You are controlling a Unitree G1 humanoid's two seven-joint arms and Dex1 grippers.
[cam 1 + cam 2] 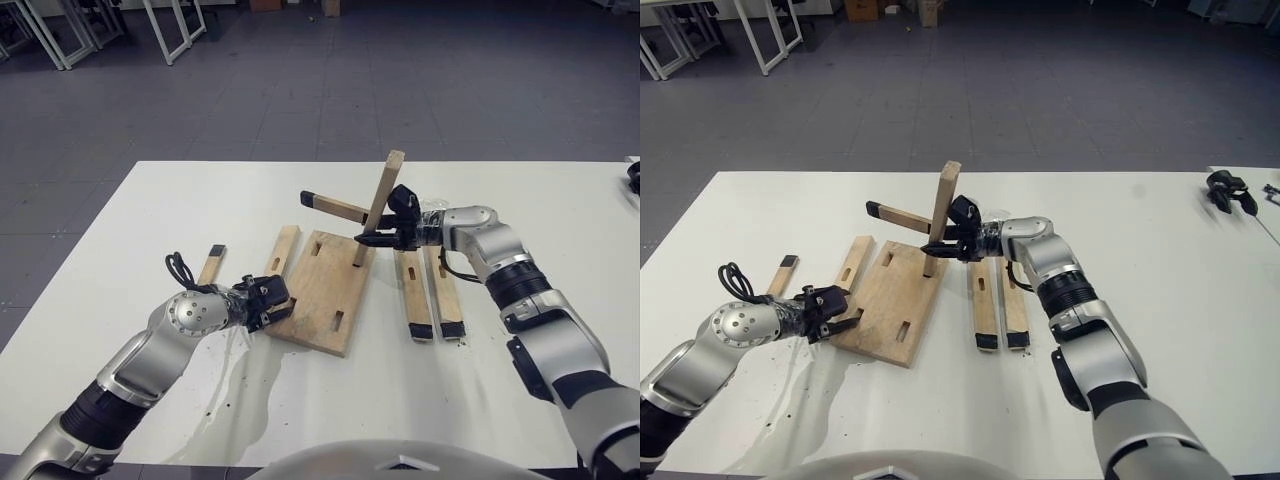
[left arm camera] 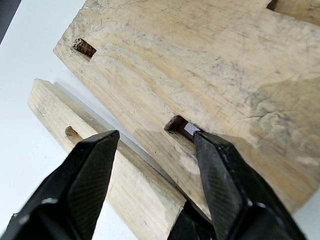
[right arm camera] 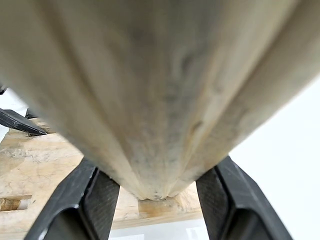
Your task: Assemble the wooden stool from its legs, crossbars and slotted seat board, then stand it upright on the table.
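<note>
1. The white table (image 1: 560, 200) has all the wood pieces on it.
2. The seat board (image 1: 322, 300) lies flat near the middle of the table. It has slots cut in it. The near slot (image 1: 338, 320) and the far slot (image 1: 316, 248) are both open holes.
3. The right claw (image 1: 372, 238) is squeezed tight on the standing leg (image 1: 383, 195). This leg is tilted, with its top leaning to the right. Its bottom end is at the far right corner of the seat board. I cannot tell if the end sits inside a slot.
4. The left claw (image 1: 270, 300) is at the near left corner of the seat board. Its fingers (image 2: 90, 185) are spread apart and grip the board's edge. One finger is over the board next to a slot, and the other is over the wood bar (image 2: 100, 165).
5. The wood bar lies right beside the left edge of the board.
6. The far stick (image 1: 335, 207), with a black tip, juts out from the standing leg.
7. The two flat legs (image 1: 412, 295) lie side by side to the right of the board, with their black tips toward the robot.
8. The short stick (image 1: 212, 263), also with a black tip, lies to the left, apart from the bar.
</note>
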